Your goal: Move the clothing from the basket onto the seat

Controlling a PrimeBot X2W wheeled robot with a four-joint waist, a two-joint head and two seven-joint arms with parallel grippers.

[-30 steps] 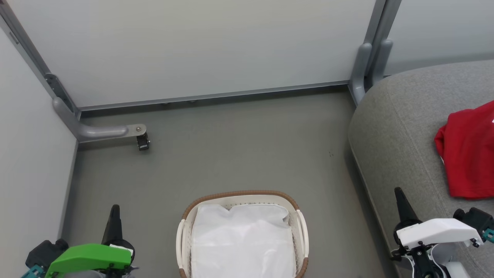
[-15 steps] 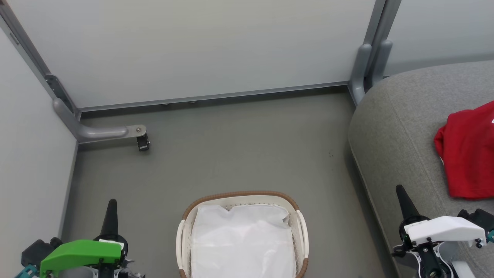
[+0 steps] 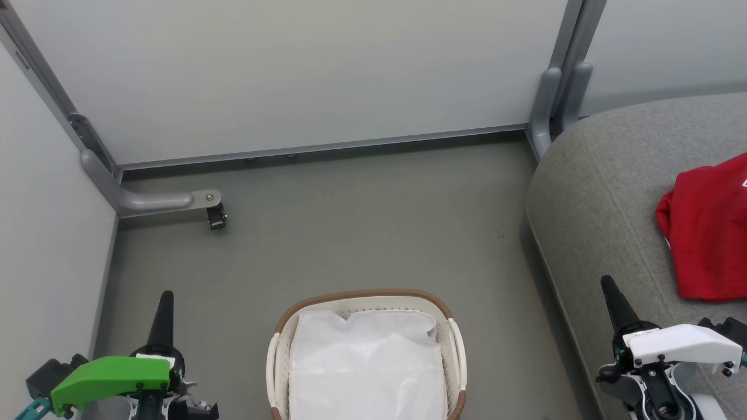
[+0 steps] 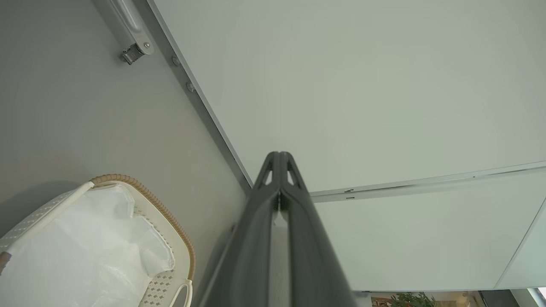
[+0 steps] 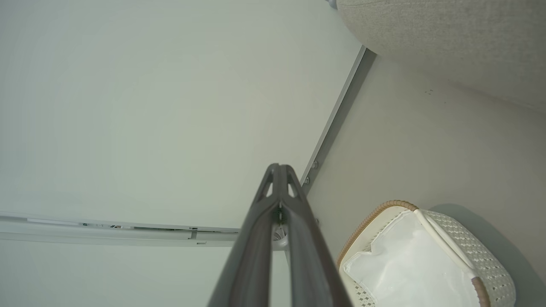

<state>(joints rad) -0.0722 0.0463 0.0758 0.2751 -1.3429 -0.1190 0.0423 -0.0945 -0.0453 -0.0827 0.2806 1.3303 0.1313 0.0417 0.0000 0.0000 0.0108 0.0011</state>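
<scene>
Since a second ago your left fingers (image 3: pixel 164 315) and right fingers (image 3: pixel 614 303) have edged forward. Each pair is pressed together and empty, flanking the basket (image 3: pixel 362 293) on the floor (image 3: pixel 350 221). The red garment (image 3: pixel 706 233) lies on the seat (image 3: pixel 601 192), inside its rounded edge.

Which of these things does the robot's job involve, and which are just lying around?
Part of the job: grey seat; basket with the brown rim; red clothing, lying on the seat.
Just lying about: white sheet inside the basket; grey metal foot with a small wheel.
</scene>
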